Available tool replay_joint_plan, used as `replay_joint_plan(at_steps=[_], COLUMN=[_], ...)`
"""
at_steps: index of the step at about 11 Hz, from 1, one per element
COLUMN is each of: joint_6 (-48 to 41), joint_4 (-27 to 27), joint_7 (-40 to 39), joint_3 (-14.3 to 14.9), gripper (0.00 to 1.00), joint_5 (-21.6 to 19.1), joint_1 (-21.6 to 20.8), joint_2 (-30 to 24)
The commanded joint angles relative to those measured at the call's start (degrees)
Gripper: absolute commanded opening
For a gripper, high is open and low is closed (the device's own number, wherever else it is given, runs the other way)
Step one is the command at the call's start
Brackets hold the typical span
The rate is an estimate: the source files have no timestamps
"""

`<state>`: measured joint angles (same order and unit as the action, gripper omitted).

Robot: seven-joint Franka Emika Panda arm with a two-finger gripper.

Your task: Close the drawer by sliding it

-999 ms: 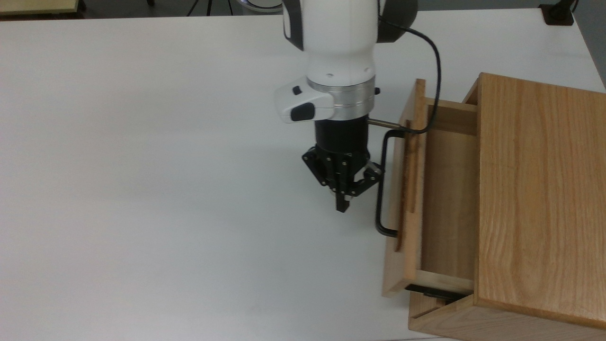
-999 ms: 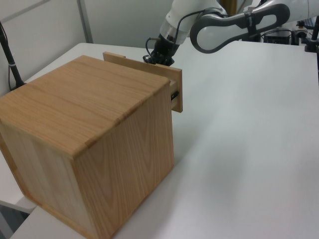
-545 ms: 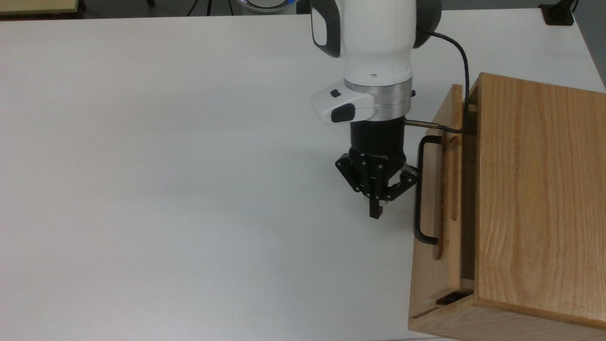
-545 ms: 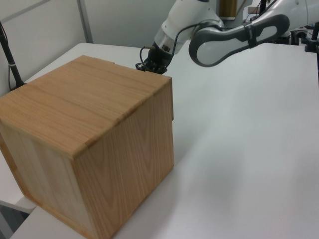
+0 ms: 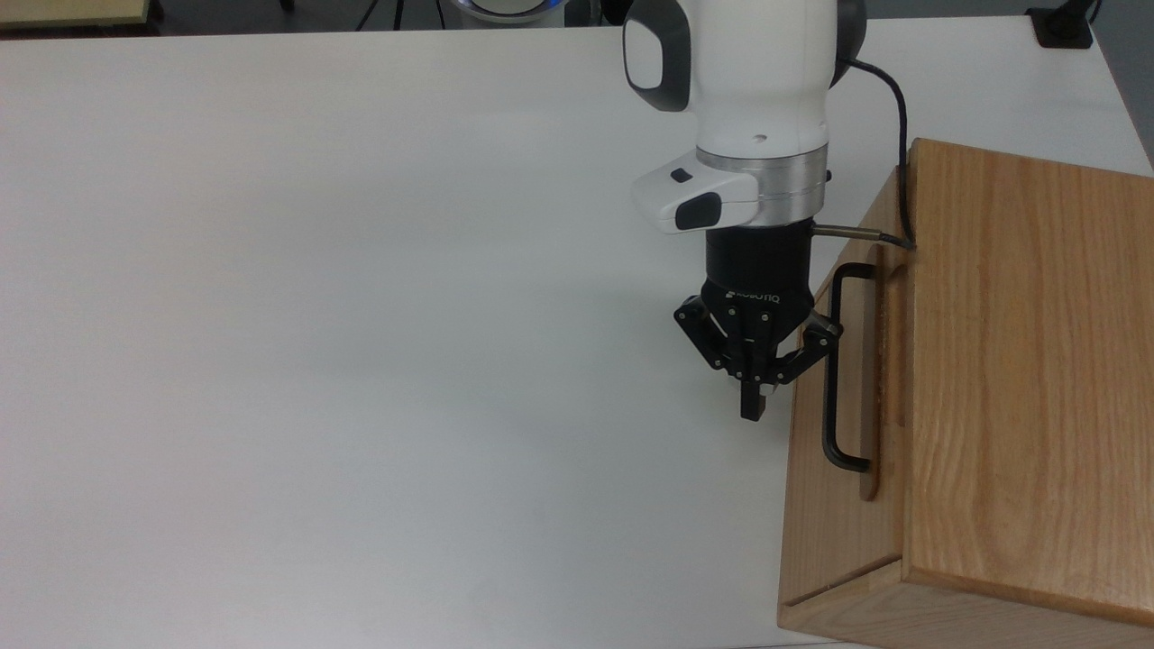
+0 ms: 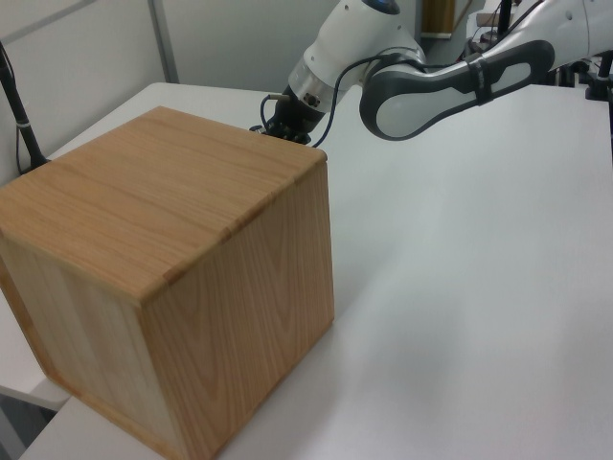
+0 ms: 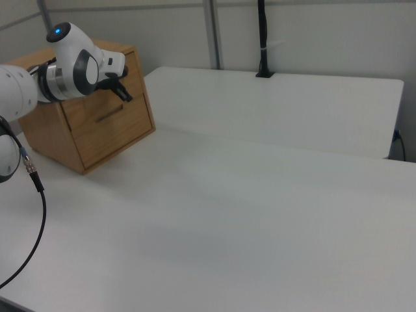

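Drawer (image 5: 843, 505): pushed flush into wooden cabinet (image 5: 1019, 379), black handle (image 5: 840, 370) outward; gripper (image 5: 751, 410): fingers clenched, empty, just beside handle, above white table (image 5: 315, 315)

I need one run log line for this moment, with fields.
stage: push finished | drawer: front flush with cabinet | gripper: shut, beside bar handle, holding nothing | table

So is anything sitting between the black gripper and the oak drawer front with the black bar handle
Nothing visible. In the top view the black two-finger gripper hangs right beside the thin black bar handle of the light oak drawer, with no object between them.
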<state>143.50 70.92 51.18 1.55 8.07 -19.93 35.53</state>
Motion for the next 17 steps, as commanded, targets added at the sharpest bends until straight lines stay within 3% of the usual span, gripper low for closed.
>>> replay_joint_plan(at_steps=[1,10,14,16,17], joint_6=[1.35,1.17,0.03,-6.26,-13.96], joint_4=[-1.22,-0.61,7.10,8.18,8.62], joint_7=[1.99,1.73,-2.38,-6.07,-9.48], joint_3=[0.12,-1.20,-2.33,-5.84,-6.99], gripper=[0.00,0.00,0.00,0.00,0.00], joint_5=[1.51,3.27,2.57,2.39,2.31], joint_1=[-1.25,-1.08,6.29,11.91,14.55], joint_2=[1.12,0.33,-8.26,-10.91,-13.18])
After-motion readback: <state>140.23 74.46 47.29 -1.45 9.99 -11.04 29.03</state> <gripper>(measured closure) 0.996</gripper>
